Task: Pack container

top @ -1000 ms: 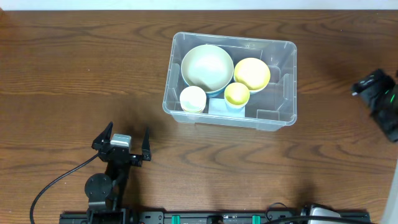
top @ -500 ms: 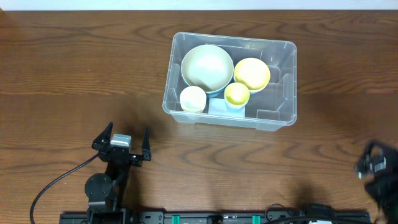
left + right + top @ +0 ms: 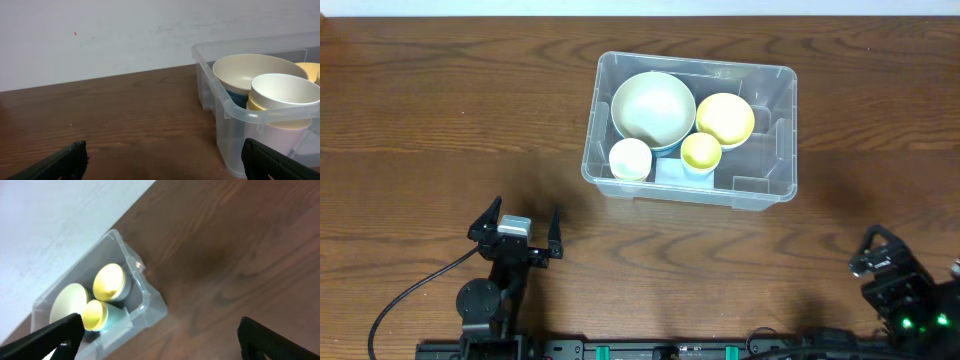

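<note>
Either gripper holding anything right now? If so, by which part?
Nothing is held. The left gripper and the right gripper are both open and empty, each apart from the container.

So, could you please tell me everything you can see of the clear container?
The container is a large, clear plastic bin, rectangular with rounded corners, a thick rim and moulded inner ribs, with a white label by the wall nearest the robot. It stands upright, lidless, on the wooden table. Inside sit a big cream bowl, a yellow bowl, a cream cup and a yellow cup; its right end is bare.
</note>
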Controlling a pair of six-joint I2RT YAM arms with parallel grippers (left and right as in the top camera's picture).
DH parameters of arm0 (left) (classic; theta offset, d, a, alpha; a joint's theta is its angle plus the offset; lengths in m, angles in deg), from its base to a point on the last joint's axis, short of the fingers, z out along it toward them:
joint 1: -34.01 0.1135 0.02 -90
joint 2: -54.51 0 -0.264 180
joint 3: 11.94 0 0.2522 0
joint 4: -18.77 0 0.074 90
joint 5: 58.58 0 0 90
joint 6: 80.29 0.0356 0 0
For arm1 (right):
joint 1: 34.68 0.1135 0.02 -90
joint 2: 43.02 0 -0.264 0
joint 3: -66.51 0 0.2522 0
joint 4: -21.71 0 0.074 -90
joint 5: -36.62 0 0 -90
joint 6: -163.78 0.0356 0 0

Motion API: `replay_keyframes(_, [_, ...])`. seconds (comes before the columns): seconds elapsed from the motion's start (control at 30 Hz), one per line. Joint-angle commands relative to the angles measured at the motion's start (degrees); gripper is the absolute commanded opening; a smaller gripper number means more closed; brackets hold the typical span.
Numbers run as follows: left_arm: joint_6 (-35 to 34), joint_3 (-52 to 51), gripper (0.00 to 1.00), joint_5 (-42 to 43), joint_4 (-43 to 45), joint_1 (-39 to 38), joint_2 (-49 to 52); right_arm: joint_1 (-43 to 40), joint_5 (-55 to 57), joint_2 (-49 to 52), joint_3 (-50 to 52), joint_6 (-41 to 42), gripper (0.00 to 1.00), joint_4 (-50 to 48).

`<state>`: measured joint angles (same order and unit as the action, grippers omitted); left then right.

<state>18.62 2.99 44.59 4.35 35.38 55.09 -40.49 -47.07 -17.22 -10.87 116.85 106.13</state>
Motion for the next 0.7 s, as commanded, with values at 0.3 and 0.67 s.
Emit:
replay_keyframes(0.3, [0.26, -0.94, 0.98, 0.79, -2.1, 0.22, -0.35, 0.0, -9.88, -13.73, 30.93, -7.41, 0.99, -36.26])
replay_keyframes(0.67, [0.26, -0.94, 0.98, 0.76, -2.12, 0.22, -0.35, 3.21, -9.77, -19.47, 47.98, -26.53, 0.99, -57.68])
